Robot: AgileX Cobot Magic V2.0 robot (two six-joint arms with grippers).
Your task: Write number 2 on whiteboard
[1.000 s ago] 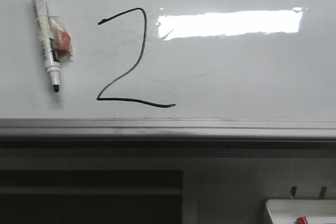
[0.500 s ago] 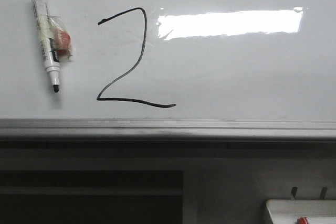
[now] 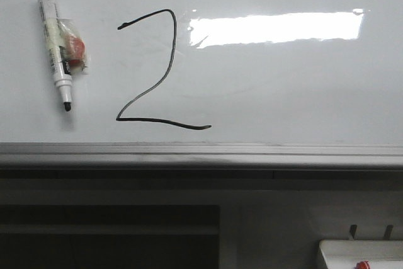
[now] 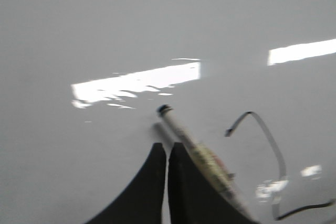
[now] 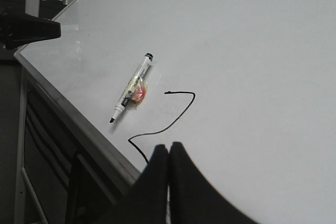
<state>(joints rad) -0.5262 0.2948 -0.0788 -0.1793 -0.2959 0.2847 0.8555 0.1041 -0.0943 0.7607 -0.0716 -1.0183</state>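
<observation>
Whiteboard (image 3: 283, 92), number 2 (image 3: 157, 70) just right of marker (image 3: 53, 42), apparently apart.

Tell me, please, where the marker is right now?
In the front view the marker lies on the whiteboard at upper left, just left of the number 2, tip toward the bottom rail.

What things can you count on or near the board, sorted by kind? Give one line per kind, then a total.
Whiteboards: 1, the whiteboard
Drawn figures: 1, the number 2
Markers: 1, the uncapped marker lying left of the figure
White trays: 1, the tray at the lower right
Total: 4
</observation>
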